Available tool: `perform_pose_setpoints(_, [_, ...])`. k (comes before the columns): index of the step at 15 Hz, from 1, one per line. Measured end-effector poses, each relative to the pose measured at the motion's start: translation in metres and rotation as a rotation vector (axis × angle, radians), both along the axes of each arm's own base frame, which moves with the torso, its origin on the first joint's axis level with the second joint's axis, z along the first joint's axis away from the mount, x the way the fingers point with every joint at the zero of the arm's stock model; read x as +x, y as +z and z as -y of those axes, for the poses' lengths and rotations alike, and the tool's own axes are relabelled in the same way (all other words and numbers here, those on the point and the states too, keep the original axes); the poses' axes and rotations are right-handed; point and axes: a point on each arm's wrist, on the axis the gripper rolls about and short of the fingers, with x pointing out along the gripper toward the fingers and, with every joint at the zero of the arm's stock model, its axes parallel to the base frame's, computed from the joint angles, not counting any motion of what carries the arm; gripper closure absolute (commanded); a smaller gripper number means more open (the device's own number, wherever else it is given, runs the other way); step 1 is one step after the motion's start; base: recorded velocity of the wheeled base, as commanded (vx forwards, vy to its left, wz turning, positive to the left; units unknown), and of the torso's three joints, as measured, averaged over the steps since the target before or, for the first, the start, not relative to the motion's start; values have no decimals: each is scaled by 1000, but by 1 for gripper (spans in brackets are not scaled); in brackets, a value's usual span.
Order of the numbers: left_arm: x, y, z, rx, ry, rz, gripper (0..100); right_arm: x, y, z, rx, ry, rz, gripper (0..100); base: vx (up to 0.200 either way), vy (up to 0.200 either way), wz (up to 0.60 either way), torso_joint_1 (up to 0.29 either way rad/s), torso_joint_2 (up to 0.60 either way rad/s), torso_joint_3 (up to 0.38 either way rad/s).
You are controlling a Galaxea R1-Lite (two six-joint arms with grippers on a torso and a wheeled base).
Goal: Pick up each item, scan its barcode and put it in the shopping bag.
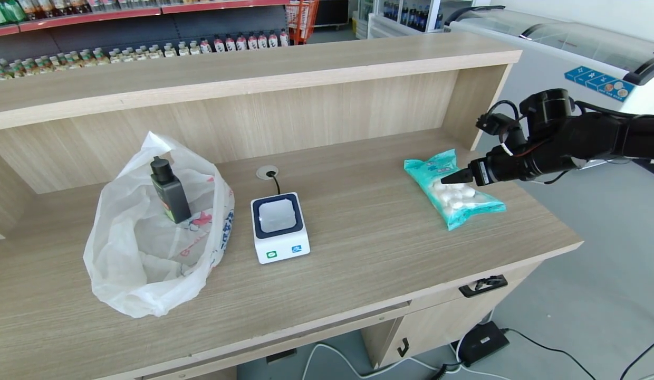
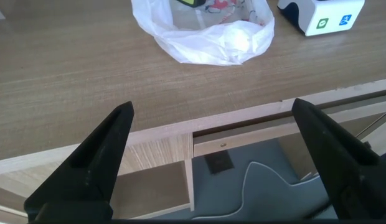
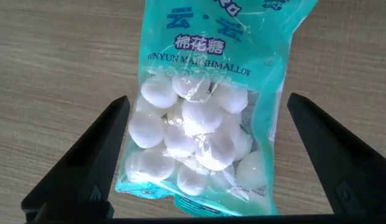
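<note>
A teal bag of white marshmallows [image 1: 452,187] lies flat on the right of the wooden counter [image 1: 369,232]. My right gripper [image 1: 453,178] hovers over it, open, with the marshmallow bag [image 3: 202,124] between its two fingers and neither finger touching it. A white plastic shopping bag [image 1: 147,237] stands open on the left, with a dark bottle [image 1: 169,191] upright inside. The white and blue barcode scanner [image 1: 278,226] sits in the middle. My left gripper [image 2: 211,168] is open and held off the counter's front edge, below the shopping bag [image 2: 205,31].
A raised wooden back wall [image 1: 242,111] and side panel [image 1: 477,100] enclose the counter. A cable runs from the scanner to a grommet [image 1: 267,172]. A drawer slot [image 2: 255,140] lies under the counter's front edge. A freezer chest [image 1: 569,47] stands at the right.
</note>
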Motion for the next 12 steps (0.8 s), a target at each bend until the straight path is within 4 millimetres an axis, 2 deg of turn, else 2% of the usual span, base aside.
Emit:
perform_pose_setpoints(5, [0, 0, 0, 0, 0, 0, 0, 11, -17, -22, 9, 44, -35, 0, 0, 0, 0, 0, 0, 0])
perform_pose_setpoints(12, [0, 0, 0, 0, 0, 0, 0, 28, -42, -33, -56, -4, -64, 0, 0, 0, 0, 0, 0, 0])
